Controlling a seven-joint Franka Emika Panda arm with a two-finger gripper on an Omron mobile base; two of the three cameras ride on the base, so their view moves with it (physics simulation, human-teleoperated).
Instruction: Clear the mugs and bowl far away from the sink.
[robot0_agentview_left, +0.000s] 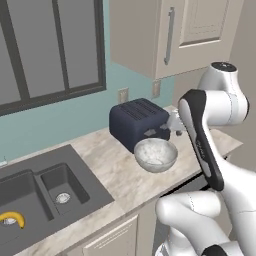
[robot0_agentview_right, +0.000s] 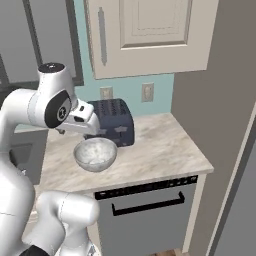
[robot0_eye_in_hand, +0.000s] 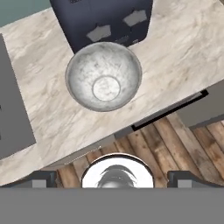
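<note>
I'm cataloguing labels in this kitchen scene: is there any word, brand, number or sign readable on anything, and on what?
None can be read.
Arm link: a thin dark marking along it, too small and blurred to read.
Toaster: grey levers, no lettering.
Bowl: speckles, no text.

The arm (robot0_agentview_left: 215, 135) is glossy white with rounded, bulbous links, black bands and caps at its joints, a long black stripe down one link, and a grey wrist piece.
</note>
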